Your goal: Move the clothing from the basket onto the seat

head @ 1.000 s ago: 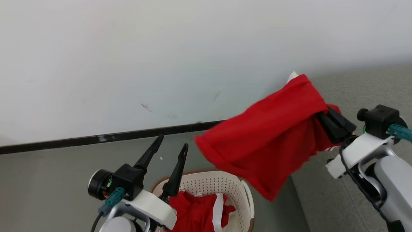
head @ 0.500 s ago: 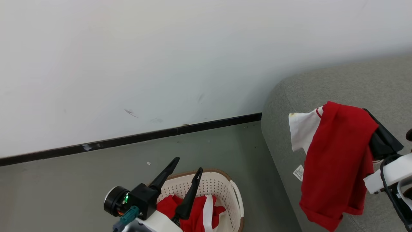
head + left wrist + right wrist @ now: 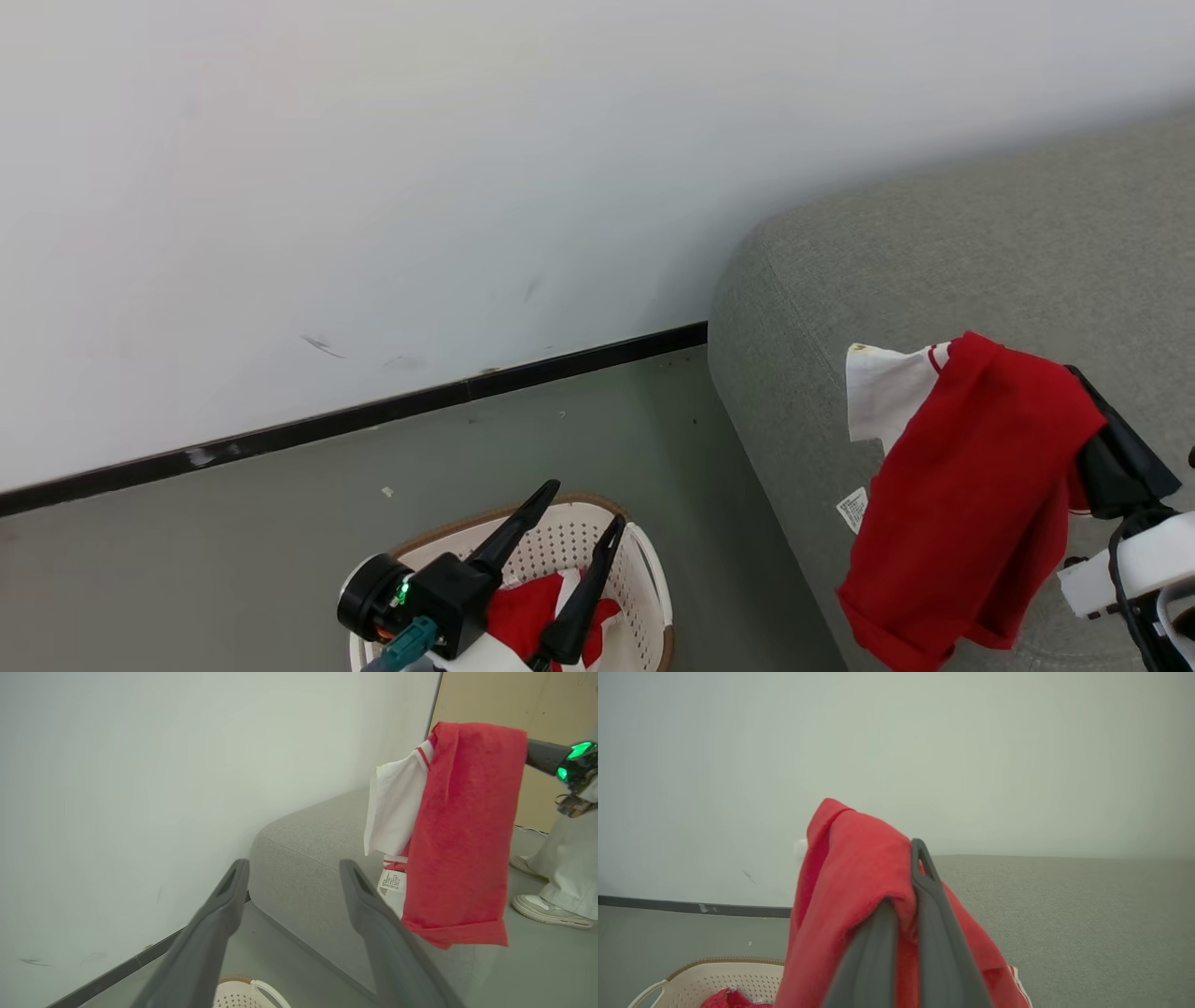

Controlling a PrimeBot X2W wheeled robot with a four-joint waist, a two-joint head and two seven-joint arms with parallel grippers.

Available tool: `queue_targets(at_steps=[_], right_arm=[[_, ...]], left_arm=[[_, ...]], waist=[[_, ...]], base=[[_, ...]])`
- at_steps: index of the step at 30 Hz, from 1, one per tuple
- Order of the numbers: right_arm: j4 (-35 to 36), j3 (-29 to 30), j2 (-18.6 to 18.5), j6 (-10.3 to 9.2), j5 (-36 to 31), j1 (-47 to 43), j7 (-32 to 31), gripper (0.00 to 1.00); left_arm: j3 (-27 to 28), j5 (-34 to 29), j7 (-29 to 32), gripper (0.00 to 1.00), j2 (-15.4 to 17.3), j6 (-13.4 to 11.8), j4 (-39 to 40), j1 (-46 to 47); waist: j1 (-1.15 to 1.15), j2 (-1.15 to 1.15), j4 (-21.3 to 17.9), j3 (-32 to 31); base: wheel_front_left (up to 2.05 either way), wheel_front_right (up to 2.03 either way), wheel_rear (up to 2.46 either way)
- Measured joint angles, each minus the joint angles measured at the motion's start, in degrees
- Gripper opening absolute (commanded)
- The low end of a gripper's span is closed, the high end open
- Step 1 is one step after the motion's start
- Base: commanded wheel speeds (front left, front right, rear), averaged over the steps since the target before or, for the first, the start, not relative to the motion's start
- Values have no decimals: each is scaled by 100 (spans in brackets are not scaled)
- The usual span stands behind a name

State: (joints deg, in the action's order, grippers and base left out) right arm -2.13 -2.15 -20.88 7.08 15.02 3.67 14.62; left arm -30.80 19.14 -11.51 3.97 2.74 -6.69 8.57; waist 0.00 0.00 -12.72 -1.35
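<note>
- Right now, in the head view, the right gripper [image 3: 1113,455] is sitting at 4 o'clock. Its fingers are pinching together on the held garment [image 3: 971,523], which is draping over them and hanging loose.
- That garment is hanging over the near edge of the seat [image 3: 934,252]; I cannot tell how high above it.
- The left gripper [image 3: 584,504] is hovering at 6 o'clock over the basket [image 3: 651,571], fingers spread wide and gripping nothing.
- The second garment [image 3: 518,611] is lying inside the basket, partly behind those fingers.
- As I am reading it, the step in hand is carrying the first of two pieces across and setting it down.
- To do it well, I am planning to push the right arm toward 2 o'clock, well in from the cushion's edge. I am then lowering until the hem is pooling on the fabric before parting the fingers.
- Letting go near the edge, I am guessing, risks the cloth sliding to the floor [image 3: 280,541].
- The cloth is wrapping over the fingers, so I am expecting it to cling; a short backward draw after opening should shed it.
- The left wrist view is giving me the side-on drape, which the head view is not. It is showing the white panel, the label [image 3: 391,880] and a person's shoe [image 3: 546,907] at 4 o'clock.
- The right wrist view is showing the pinch itself, fingers pressing close with red cloth over them; in the head view the fingertips are hiding under the cloth.
</note>
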Motion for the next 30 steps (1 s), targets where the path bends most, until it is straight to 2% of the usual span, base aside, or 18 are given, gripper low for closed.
queue_targets(at_steps=[12, 21, 24, 30], right_arm=[[391, 242, 210, 0, -112, -442, 0, 0], [443, 35, 269, 0, 15, -420, 0, 0], [375, -71, 238, 0, 105, -174, 0, 0], [243, -213, -83, 0, 266, 727, 0, 0]], left_arm=[[-138, 29, -122, 100, -33, 43, -94, -105], [-143, 27, -169, 100, -38, 18, -91, -106], [-156, -3, -170, 100, -38, -8, -79, -106], [-160, -81, -170, 100, -37, -63, 14, -104]], waist=[[0, 0, -414, 26], [0, 0, -613, 102], [0, 0, -648, 170], [0, 0, -651, 344]], base=[[0, 0, 0], [0, 0, 0], [0, 0, 0], [0, 0, 0]])
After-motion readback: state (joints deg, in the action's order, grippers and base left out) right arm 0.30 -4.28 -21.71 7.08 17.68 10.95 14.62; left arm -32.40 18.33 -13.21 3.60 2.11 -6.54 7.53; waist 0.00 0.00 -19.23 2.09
